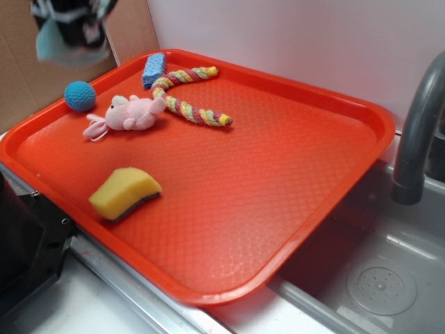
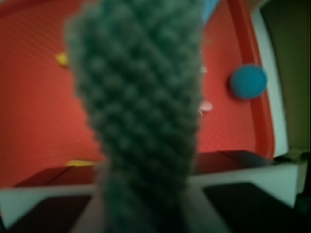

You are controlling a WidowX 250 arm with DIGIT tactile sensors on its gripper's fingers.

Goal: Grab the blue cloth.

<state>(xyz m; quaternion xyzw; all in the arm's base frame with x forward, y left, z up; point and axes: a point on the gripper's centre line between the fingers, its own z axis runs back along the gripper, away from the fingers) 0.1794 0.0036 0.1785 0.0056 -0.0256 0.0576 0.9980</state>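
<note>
The blue cloth (image 1: 57, 47) hangs blurred high over the far left corner of the red tray (image 1: 292, 146), well clear of its surface. My gripper (image 1: 69, 24) is shut on it, at the top left of the exterior view. In the wrist view the cloth (image 2: 141, 107) fills the middle as a bumpy grey-blue strip running up from between the jaws of my gripper (image 2: 146, 199). It hides the middle of the tray below.
On the tray lie a teal ball (image 1: 80, 95), a pink plush toy (image 1: 128, 115), a bright blue sponge (image 1: 154, 69), a striped rope toy (image 1: 188, 101) and a yellow sponge (image 1: 125, 193). A grey faucet (image 1: 417, 132) and a sink (image 1: 375, 278) are at the right.
</note>
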